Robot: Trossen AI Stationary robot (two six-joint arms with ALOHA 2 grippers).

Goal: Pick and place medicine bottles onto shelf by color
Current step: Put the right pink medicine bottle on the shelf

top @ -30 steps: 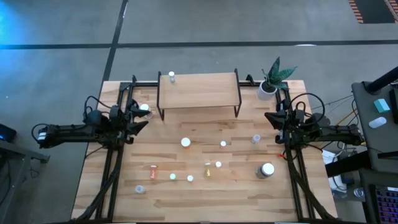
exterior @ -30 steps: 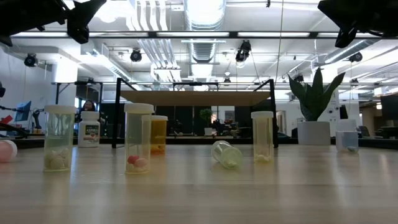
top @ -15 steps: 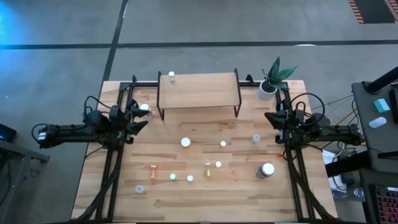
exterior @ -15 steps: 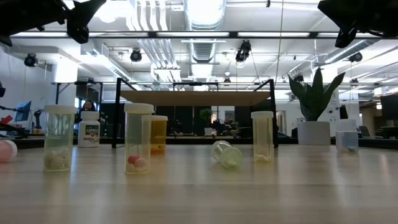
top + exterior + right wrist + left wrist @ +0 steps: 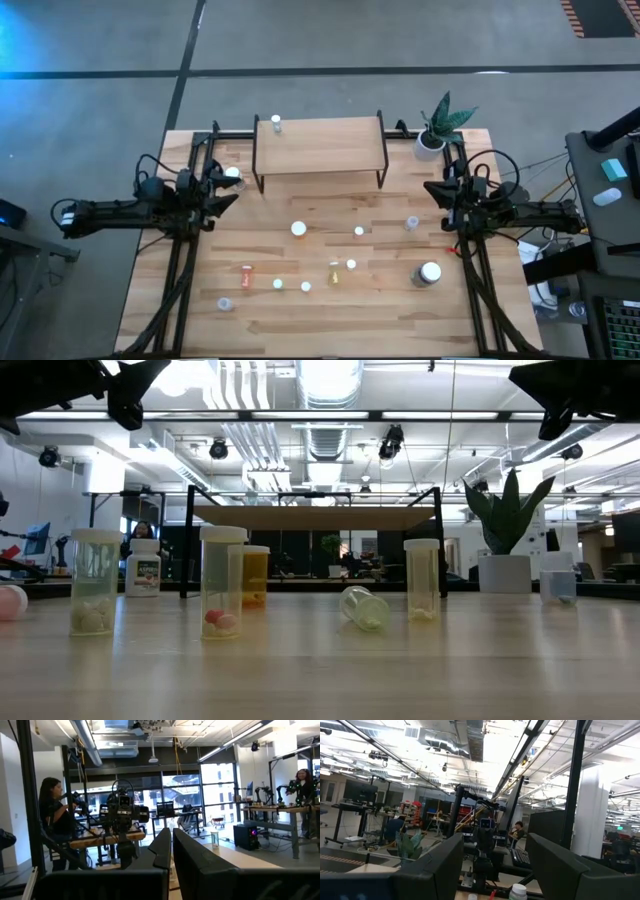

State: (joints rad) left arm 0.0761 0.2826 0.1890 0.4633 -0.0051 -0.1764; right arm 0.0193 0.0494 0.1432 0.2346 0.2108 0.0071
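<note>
Your left gripper [image 5: 228, 192] hovers spread and empty at the table's left edge; your right gripper [image 5: 432, 189], fingers pressed together, at the right; one bottle [image 5: 276, 123] stands on the shelf [image 5: 320, 145].

Two dark six-joint robot arms reach inward from opposite sides of the table, each stretched roughly level and raised above the surface. The left arm's two-finger gripper [image 5: 225, 192] hangs over the left edge of the table with its dark fingers [image 5: 437, 865] spread apart and nothing between them. The right arm's two-finger gripper [image 5: 436, 188] hangs over the right edge, its fingers [image 5: 162, 845] pressed together, empty.
</note>
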